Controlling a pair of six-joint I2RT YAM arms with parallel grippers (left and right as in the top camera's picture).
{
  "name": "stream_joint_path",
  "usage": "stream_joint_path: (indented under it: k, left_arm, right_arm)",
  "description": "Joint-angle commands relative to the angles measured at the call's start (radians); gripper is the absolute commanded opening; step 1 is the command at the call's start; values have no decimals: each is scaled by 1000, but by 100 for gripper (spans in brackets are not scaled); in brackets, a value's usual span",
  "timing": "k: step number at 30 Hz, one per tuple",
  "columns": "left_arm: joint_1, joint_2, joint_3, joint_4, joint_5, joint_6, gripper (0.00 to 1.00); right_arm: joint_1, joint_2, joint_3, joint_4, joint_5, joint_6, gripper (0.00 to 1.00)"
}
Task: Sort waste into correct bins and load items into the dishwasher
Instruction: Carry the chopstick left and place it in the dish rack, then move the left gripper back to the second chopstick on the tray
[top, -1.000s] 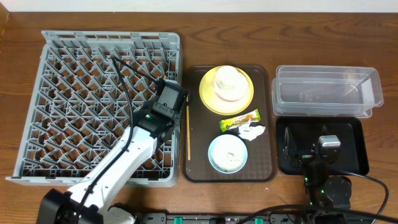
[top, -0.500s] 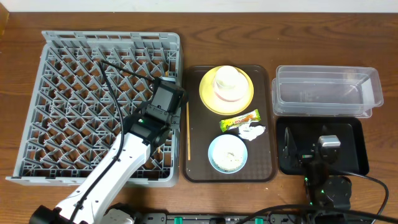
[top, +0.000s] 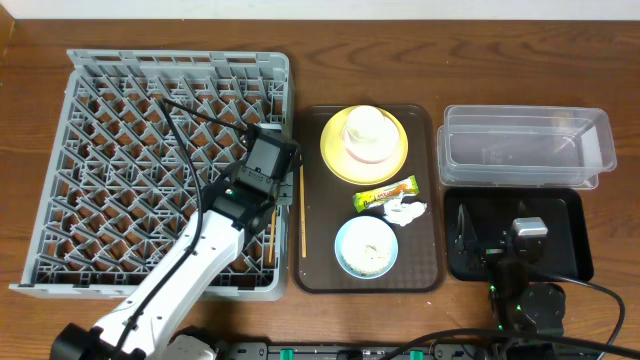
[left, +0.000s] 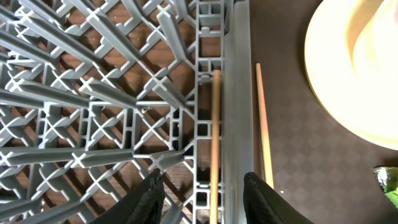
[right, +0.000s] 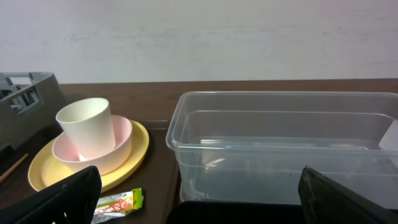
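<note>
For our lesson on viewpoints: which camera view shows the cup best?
The right wrist view: the cup is seen side-on, upright inside a bowl on the yellow plate. Overhead shows only its round top. The left wrist view shows just part of the plate and the bowl on it.

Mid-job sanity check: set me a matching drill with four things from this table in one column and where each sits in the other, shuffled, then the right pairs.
Things:
1. cup
2. snack wrapper
3. blue bowl
4. chopstick between the open fingers of the left gripper

Places:
A. along the right edge of the rack
B. front of the brown tray, crumbs inside
C. standing in a bowl on the yellow plate
D. on the brown tray, beside the tissue

Pairs: 1-C, 2-D, 3-B, 4-A.
</note>
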Motion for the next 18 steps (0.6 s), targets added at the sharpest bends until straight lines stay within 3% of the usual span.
stream_joint_path:
  k: [1,3,4,5,7,13,18]
  left_arm:
    - [3,-75,21,2,66,-3,42]
    - [3,-115,21,2,154,-11,40]
    - [3,-135,21,2,203,-34,33]
    - [3,-155,21,0,249,-90,25]
    - [0,-176,21,-21,293,-210,19]
    - [-105,-136,20,-74,291,-249,19]
    - [-217,-22,20,-42,169,-253,26]
  right_arm:
    - [6,-2,-1,-4,-1,-9,99]
    - [6,-2,-1,-4,-1,-9,99]
    - [6,-2,-1,-4,0,-9,99]
    - [6,-2,-1,-4,-1,-9,99]
    - [6,-2,-1,-4,-1,-9,99]
    - [6,-2,-1,-4,0,-9,99]
    - [6,-2,-1,-4,-1,-9,99]
